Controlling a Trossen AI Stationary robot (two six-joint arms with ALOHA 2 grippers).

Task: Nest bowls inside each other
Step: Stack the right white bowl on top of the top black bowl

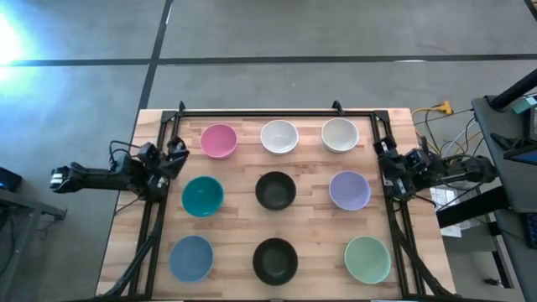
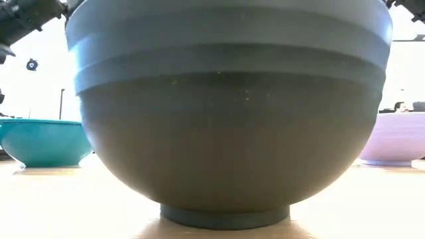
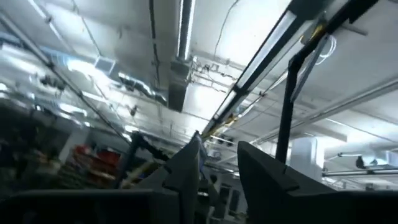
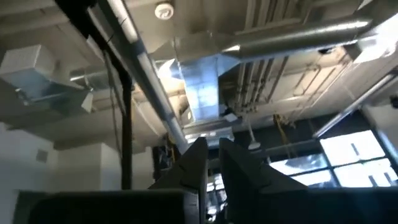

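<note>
Nine bowls stand upright on their feet in three rows on the wooden table. Far row: pink bowl (image 1: 218, 140), white bowl (image 1: 279, 136), second white bowl (image 1: 340, 134). Middle row: teal bowl (image 1: 202, 196), black bowl (image 1: 275, 190), lavender bowl (image 1: 350, 190). Near row: blue bowl (image 1: 191, 257), second black bowl (image 1: 275, 260), pale green bowl (image 1: 367, 258). The low view is filled by the near black bowl (image 2: 226, 133), with the teal bowl (image 2: 43, 141) and lavender bowl (image 2: 398, 138) behind it. My left gripper (image 1: 176, 155) (image 3: 219, 144) moves high above the table's left edge, slightly open and tipped upward. My right gripper (image 1: 388, 159) (image 4: 213, 143) moves high above the right edge, shut and tipped upward.
A black metal frame (image 1: 268, 111) runs along the table's far edge and down both sides, just outside the bowls. Cables and equipment (image 1: 440, 109) lie off the table's right side. Bare wood (image 1: 243, 226) shows between the bowls.
</note>
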